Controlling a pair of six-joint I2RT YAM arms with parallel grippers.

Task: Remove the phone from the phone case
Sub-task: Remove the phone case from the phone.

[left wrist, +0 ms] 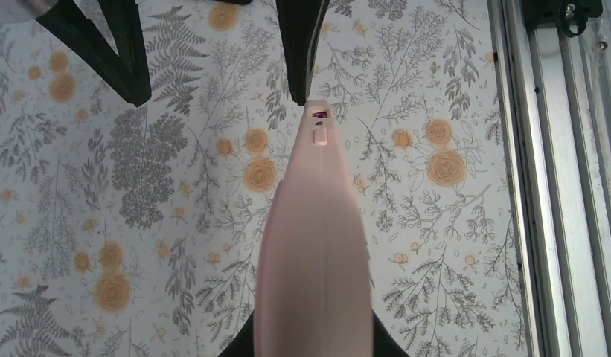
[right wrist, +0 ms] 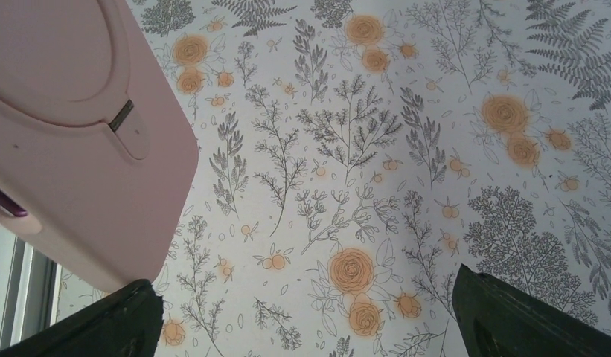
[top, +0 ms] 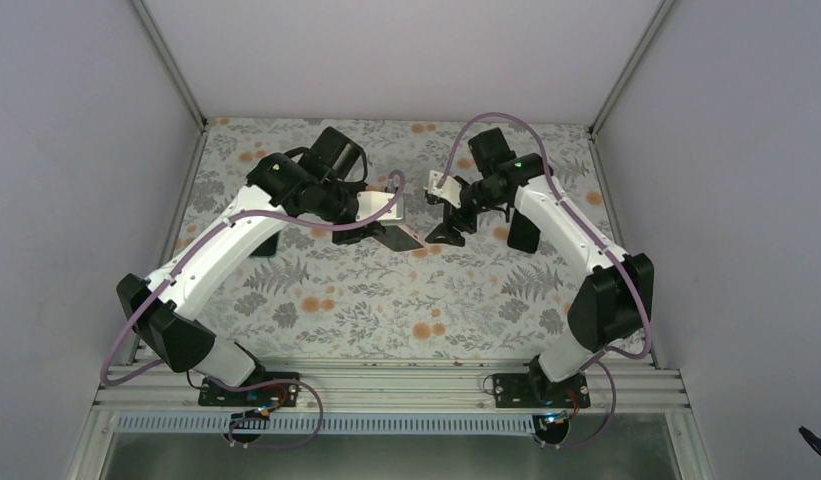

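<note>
My left gripper (top: 368,212) holds the salmon-pink phone case (top: 380,205) above the middle of the floral table and is shut on it. In the left wrist view the phone case (left wrist: 315,245) runs edge-on away from my left gripper (left wrist: 313,351), with a small slot near its far tip. My right gripper (top: 449,222) hangs open just right of the case's far end, touching nothing. In the right wrist view the phone case (right wrist: 79,126) fills the upper left, and my right gripper (right wrist: 309,327) has only tablecloth between its fingers (right wrist: 109,327). The phone is hidden; whether the dark sliver (top: 398,238) under the case is the phone, I cannot tell.
A black joint housing of my own arm shows under my left forearm. Another such housing shows by my right forearm. An aluminium rail (left wrist: 540,186) runs along the near table edge. White walls enclose the table at left, right and back.
</note>
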